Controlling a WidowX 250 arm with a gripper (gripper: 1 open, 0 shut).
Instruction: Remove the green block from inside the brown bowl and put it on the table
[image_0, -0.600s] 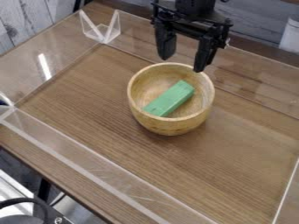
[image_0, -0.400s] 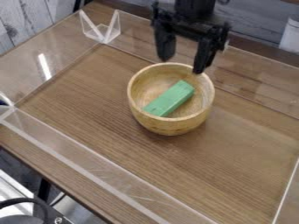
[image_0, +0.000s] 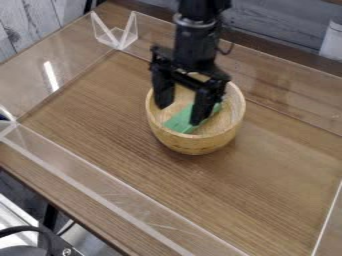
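The brown bowl sits near the middle of the wood-grain table. Inside it lies the green block, partly covered by the arm. My black gripper points down over the bowl and stands open. One finger is at the bowl's left rim and the other reaches into the bowl at the right, so the block lies between them. I cannot tell whether either finger touches the block.
Low clear acrylic walls border the table on all sides. A folded clear acrylic piece stands at the back left corner. Bare wood lies left, right and in front of the bowl.
The gripper has come down and toward the camera, from behind and above the bowl to over it, with its fingers now around the block. It has stayed open. Bowl and block have not moved.
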